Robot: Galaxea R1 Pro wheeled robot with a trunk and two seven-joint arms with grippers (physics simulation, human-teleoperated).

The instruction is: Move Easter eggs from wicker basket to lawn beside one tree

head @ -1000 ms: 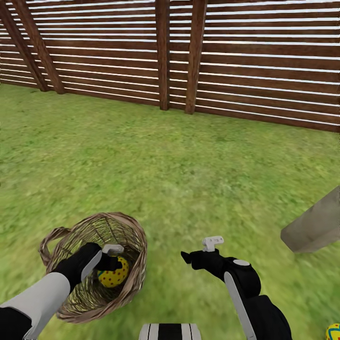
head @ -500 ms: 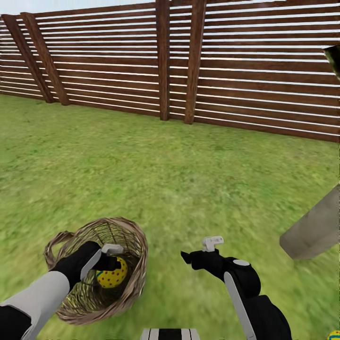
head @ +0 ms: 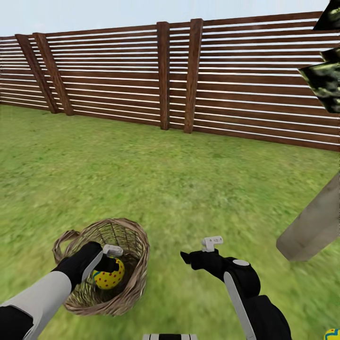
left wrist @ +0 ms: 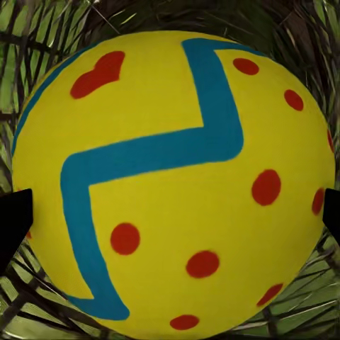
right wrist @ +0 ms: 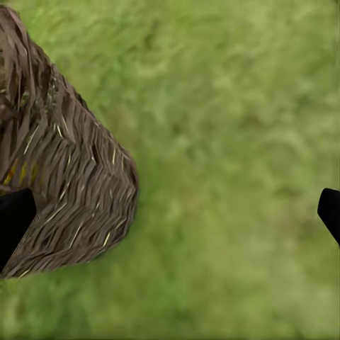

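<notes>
Lawn (head: 156, 179), fence (head: 245, 80), and a head camera that has tilted up since a second ago, so sky and foliage (head: 326, 78) now show upper right.
Lower right stands my tree (head: 309, 229), one egg (head: 334, 335) peeking in at the corner below it. Lower left, my left gripper (head: 111, 262) sits in the wicker basket (head: 134, 278), fingers closed against the dotted egg (left wrist: 173, 180), as before: grasp done, lift-out next. My right gripper (head: 200, 252) hangs spread and empty.
</notes>
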